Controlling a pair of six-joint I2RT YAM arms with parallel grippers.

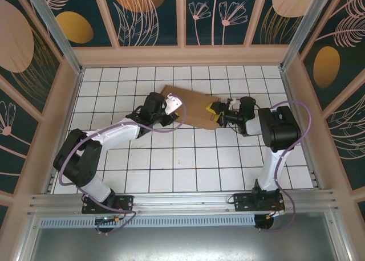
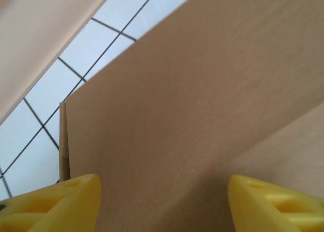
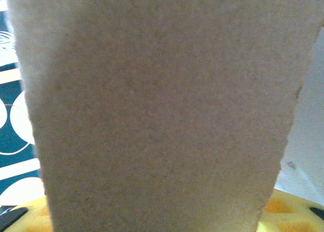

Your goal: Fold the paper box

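The white tiled table (image 1: 171, 170) has the box (image 1: 194, 104) lying flat on its far middle, a compact brown cardboard slab. Its long axis runs across the table, skewed so the left end points toward the back wall and the right end toward the arms.

Both arms reach in from the near side and meet it from opposite sides. The left gripper (image 1: 177, 111) is against the near-left edge, and the right gripper (image 1: 218, 110) is at the right end. Neither is clearly nearer, as each is right at the cardboard. The box lies between them, to the right of the left one and to the left of the right one.

From the left wrist, the yellow fingers (image 2: 66, 206) stand wide apart with nothing pinched. A broad panel rises just ahead of them, its left edge showing a thin doubled layer.

From the right wrist, a cardboard flap (image 3: 162, 115) stands right before the camera, with yellow fingers (image 3: 288, 211) peeking out below on either side. I can't tell whether they are clamping it or only cradling it.

I'd guess the next press or tuck works along that long axis, one arm bracing while the other folds.
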